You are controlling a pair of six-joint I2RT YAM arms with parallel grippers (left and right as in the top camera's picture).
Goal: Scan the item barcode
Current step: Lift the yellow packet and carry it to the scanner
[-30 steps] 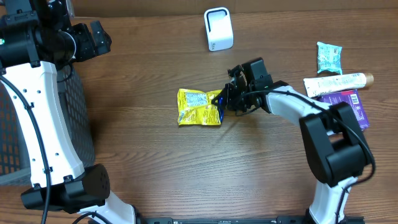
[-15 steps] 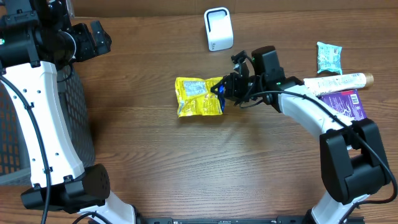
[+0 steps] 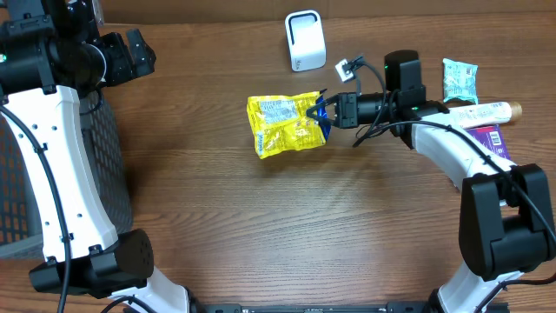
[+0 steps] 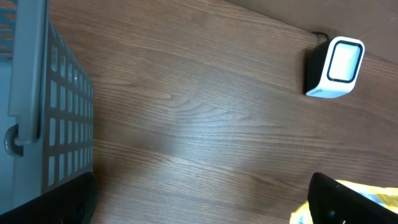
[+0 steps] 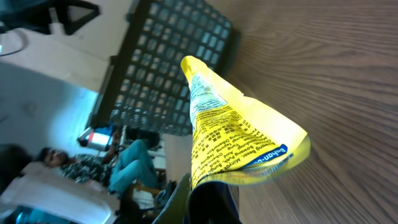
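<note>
Packet [image 3: 287, 126], yellow, held off the table [image 3: 217, 226] by its right edge in the right gripper [image 3: 328, 110], stretching leftward from the pinch. White scanner [image 3: 305, 40] stands near, farther up the table. Left gripper [image 3: 143, 52], spread wide, hovers well apart by the basket [image 3: 117, 174].

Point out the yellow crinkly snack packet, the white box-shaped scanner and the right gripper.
yellow crinkly snack packet [image 3: 285, 129], overhead view, middle of its printed face.
white box-shaped scanner [image 3: 305, 39], overhead view, centre of its front window.
right gripper [image 3: 325, 111], overhead view, fingertips pinching the packet's edge.
</note>
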